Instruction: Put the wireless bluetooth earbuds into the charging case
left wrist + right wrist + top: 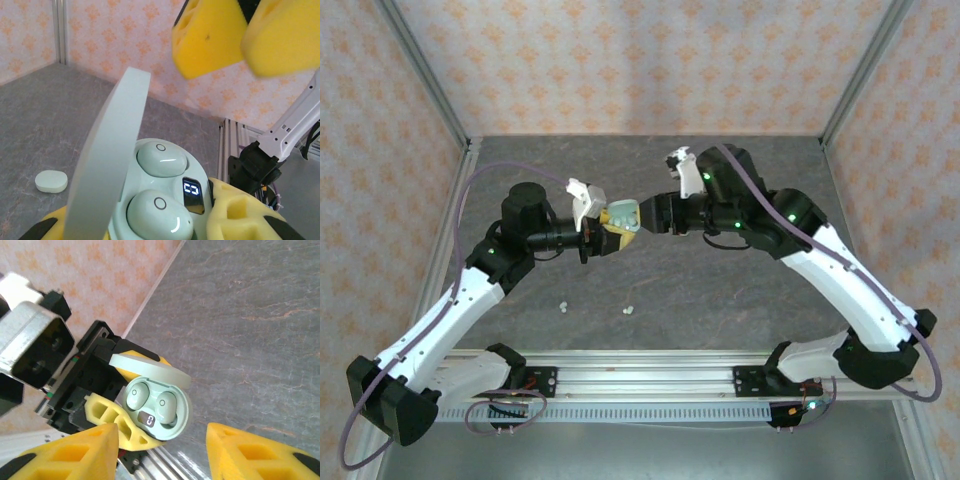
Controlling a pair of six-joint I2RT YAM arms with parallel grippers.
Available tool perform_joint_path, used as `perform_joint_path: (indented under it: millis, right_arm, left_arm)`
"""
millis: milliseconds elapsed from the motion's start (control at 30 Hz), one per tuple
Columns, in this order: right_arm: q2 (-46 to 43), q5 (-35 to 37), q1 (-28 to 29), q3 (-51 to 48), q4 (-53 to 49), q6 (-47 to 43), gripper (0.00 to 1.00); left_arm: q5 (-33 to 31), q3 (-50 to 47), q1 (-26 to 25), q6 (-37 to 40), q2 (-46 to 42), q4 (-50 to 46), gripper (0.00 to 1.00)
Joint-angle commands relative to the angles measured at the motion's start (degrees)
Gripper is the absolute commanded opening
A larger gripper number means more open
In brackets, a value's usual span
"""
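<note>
Above the table (720, 290), clamps the open case (181, 421) in the left gripper (608, 236), lid (110, 150) up, seated earbuds (165, 407) side by side along its length, facing the right gripper (165, 455), spread wide, empty; loose earbuds (628, 310) below.

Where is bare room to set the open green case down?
The grey marbled table is bare between the tiny white earbuds and the right arm, also along the back wall. Crowded where left hand holds the pale green case.

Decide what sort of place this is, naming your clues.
Probably a robot test cell: left arm and right arm bolted to a metal rail, patterned screens in a metal frame around the grey table.
</note>
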Motion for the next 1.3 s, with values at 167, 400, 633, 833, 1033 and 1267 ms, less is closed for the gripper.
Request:
perform_joint_path:
  millis: [167, 400, 633, 833, 1033, 1267]
  right_arm:
    - [-3.5, -4.7, -9.0, -5.1, 9.4, 13.6, 0.52]
    - [1.7, -13.9, -12.2, -6.0, 15.2, 18.2, 0.55]
    - [-0.3, -20.4, -12.0, -15.8, 26.3, 25.6, 0.61]
    - [-5.8, -21.1, -11.0, -25.1, 33.9, 30.9, 0.63]
    - [-9.1, -20.5, -10.7, -28.7, 37.5, 33.7, 0.64]
    - [-10.1, -20.4, -10.7, -29.4, 41.7, 36.1, 0.65]
  left_arm:
    - [2.7, 3.1, -1.6, -0.4, 1.0, 2.1, 0.0]
    - [2.8, 3.9, -2.9, -0.4, 1.1, 1.6, 0.0]
    - [1.7, 5.5, -3.0, -0.9, 1.9, 1.6, 0.0]
    - [1.4, 6.6, -3.0, -2.7, 3.9, 2.9, 0.0]
    - [1.0, 6.7, -3.0, -4.6, 4.8, 4.2, 0.0]
    - [0.9, 7.0, -3.0, -6.3, 5.4, 3.8, 0.0]
